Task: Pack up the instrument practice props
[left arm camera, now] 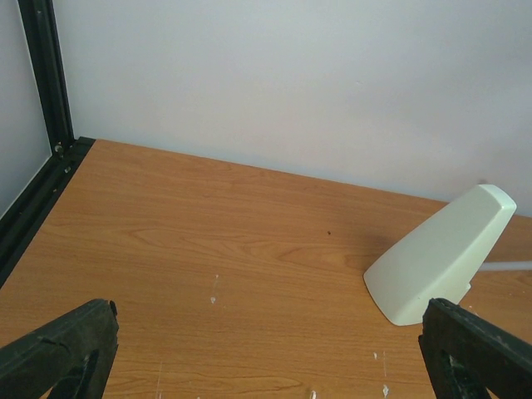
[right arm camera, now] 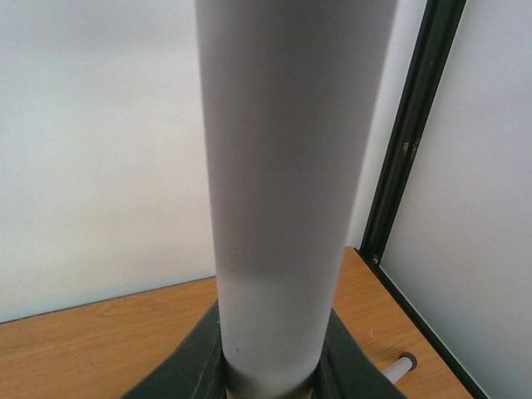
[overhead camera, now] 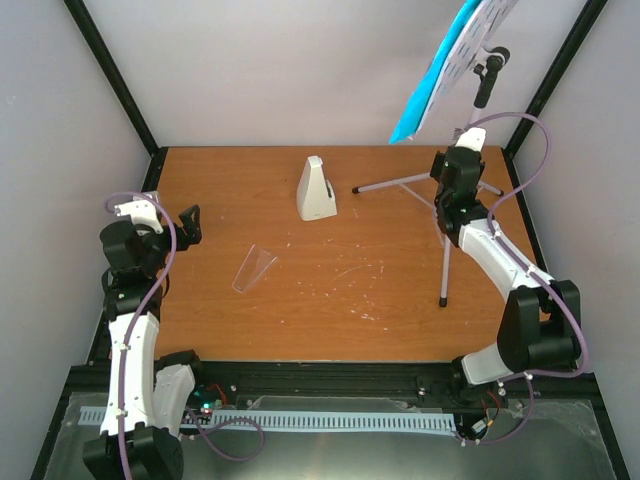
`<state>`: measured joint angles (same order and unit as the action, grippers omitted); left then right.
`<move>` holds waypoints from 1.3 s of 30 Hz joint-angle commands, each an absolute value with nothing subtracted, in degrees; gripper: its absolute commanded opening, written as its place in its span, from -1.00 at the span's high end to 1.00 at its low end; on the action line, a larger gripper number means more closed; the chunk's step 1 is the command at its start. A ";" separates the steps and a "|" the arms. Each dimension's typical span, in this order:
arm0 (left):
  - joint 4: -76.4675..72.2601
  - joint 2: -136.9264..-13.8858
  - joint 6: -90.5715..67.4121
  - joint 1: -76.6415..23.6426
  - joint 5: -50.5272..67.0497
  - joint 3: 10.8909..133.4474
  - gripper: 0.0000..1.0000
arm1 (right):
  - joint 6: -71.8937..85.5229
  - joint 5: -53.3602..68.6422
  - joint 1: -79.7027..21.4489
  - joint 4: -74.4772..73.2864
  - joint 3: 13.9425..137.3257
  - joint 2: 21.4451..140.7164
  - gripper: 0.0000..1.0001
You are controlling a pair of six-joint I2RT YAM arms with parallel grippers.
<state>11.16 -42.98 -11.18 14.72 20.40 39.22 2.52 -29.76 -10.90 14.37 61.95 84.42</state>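
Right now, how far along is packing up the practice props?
Early. Done: only the clear cover is off the metronome, lying on the table. In hand: the right gripper clamps the music stand by its pole. Left: the stand is upright on spread legs with the blue sheet music on it, the metronome is unpacked, and the left gripper is open and empty.

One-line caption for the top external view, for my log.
Right gripper grips the music stand pole; left gripper open near the metronome and the loose clear cover.
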 commanded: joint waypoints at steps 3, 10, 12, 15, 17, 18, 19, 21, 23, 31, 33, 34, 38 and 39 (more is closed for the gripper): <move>9.66 -43.04 -10.99 14.77 20.83 39.46 -0.99 | 3.51 -31.55 -9.93 15.35 61.71 88.44 0.95; 9.69 -43.66 -11.95 14.77 21.23 39.49 -0.99 | 4.86 -30.46 -9.93 14.01 59.57 85.75 0.65; 9.67 -44.00 -11.80 14.77 22.05 39.61 -0.99 | 4.02 -26.79 -9.93 13.46 58.51 83.67 -0.01; 9.67 -44.69 -11.28 14.74 24.50 39.64 -0.99 | 4.37 -22.25 -9.93 10.00 57.33 79.86 -0.83; 9.66 -45.44 -11.17 14.76 25.76 39.79 -0.99 | 4.98 -21.76 -9.93 8.01 55.42 76.78 -1.00; 9.67 -46.07 -11.21 14.76 26.05 39.93 -0.99 | 5.36 -21.75 -9.93 7.29 54.51 74.48 -1.00; 9.67 -46.57 -11.50 14.77 26.43 40.05 -0.99 | 5.75 -21.67 -9.93 6.44 53.62 72.84 -1.00; 9.87 -47.63 -14.38 14.77 27.50 40.95 -0.99 | 7.31 -21.62 -9.93 3.98 52.15 69.46 -1.00; 10.19 -48.91 -19.44 14.64 34.33 43.32 -0.99 | 10.09 -21.54 -9.93 -0.18 51.09 65.87 -1.00; 6.41 -56.45 -28.95 -6.82 22.50 51.65 -0.99 | 20.56 -17.32 -9.93 -8.70 43.58 48.83 -1.00; 7.26 -62.91 -29.05 -12.51 18.57 55.20 -0.99 | 22.11 -15.49 -9.93 -8.58 41.01 45.15 -1.00; 8.16 -66.48 -28.93 -15.58 16.02 57.71 -0.99 | 22.43 -14.41 -9.93 -8.53 40.17 43.68 -1.00; 12.29 -79.95 -29.81 -25.90 6.06 69.77 -0.99 | 22.23 -10.11 -9.93 -12.38 40.55 40.80 -1.00; 12.79 -83.15 -29.49 -27.59 3.69 72.46 -0.99 | 22.24 -9.56 -9.93 -13.83 41.08 40.58 -1.00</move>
